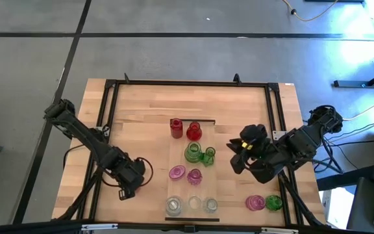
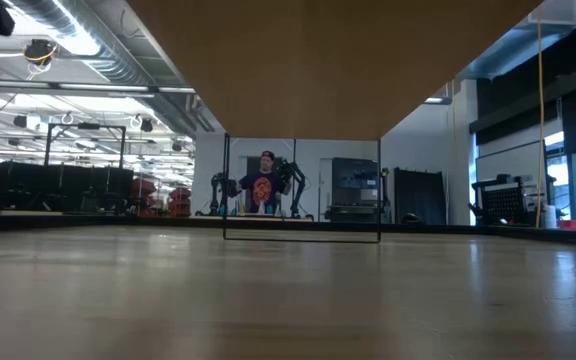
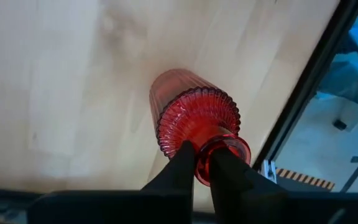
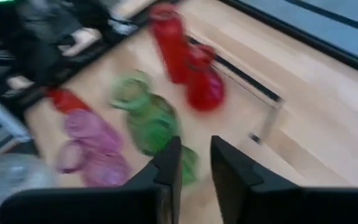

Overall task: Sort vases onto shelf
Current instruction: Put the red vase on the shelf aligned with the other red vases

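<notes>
red vase (image 3: 194,118): ribbed glass, in the air left of shelf (image 1: 180,148); light, rigid, slick, breakable.
left gripper (image 3: 202,163): clenched on its narrow neck rim.
right gripper (image 4: 194,163): slightly parted, empty, in the air right of shelf's green vases (image 4: 148,121).
hold: neck, gently.

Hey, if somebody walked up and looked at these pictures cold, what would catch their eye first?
Probably the rows of small coloured glass vases on the pale wood shelf at the table's middle: red at the far end, then green, pink and clear. Next, the left gripper shut on the neck of a ribbed red glass vase over the table's left side. A pink vase and a green vase sit off the shelf near the right arm.
</notes>
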